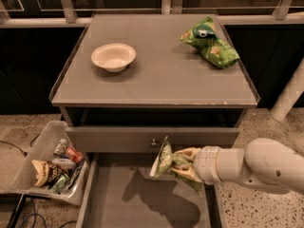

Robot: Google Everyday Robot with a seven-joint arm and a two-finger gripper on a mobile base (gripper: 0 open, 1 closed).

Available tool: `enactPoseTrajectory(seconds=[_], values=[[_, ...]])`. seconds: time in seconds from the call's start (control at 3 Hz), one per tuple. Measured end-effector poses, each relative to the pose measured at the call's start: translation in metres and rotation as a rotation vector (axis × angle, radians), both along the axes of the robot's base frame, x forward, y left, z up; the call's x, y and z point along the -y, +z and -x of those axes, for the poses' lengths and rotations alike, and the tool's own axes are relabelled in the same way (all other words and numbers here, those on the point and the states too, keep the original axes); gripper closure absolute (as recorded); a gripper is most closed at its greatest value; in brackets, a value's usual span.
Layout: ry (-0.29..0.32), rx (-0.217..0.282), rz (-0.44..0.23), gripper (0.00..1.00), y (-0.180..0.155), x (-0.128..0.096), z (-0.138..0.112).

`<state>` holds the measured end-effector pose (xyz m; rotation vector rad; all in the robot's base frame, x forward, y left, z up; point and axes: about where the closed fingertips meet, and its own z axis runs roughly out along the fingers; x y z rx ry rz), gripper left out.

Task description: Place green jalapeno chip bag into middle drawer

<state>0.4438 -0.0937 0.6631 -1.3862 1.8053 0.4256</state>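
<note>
**Bag held over the open drawer: lower it, then let go**

You have the gripper (179, 166) clamped on the green jalapeno chip bag (163, 159), its tan fingers (186, 153) pinching the crinkled olive foil from the right. The bag hangs on edge, whitish end to the left, above the floor of the middle drawer (118, 201) and just in front of the closed drawer front (114, 139) with its small knob (153, 143). It casts a shadow on the grey floor below, so I judge it is in the air and not yet resting on anything.

To finish this step well, bring the wrist down and a little toward the drawer's centre before you release. Dropped from here, a light bag standing on edge could tip or slide, and its top corner sits close to the knob. Keep it away from that front panel and from the right-hand wall, where the arm (266, 167) crosses. Open the jaws only once the bag is low inside the walls.

Some things you cannot check from this view. The drawer's near end is cut off at the bottom edge, so its full depth is unknown. The arm covers the right wall. The lower finger is mostly buried in foil, so how much of the bag it grips is unclear.
</note>
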Motion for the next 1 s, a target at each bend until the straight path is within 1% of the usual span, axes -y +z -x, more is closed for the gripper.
enactPoseTrajectory(seconds=[0.67,1.0], values=[[-0.012,0.002,-0.087,1.00,-0.074,-0.006,-0.020],[-0.011,0.003,-0.124,1.00,-0.129,-0.012,-0.034]])
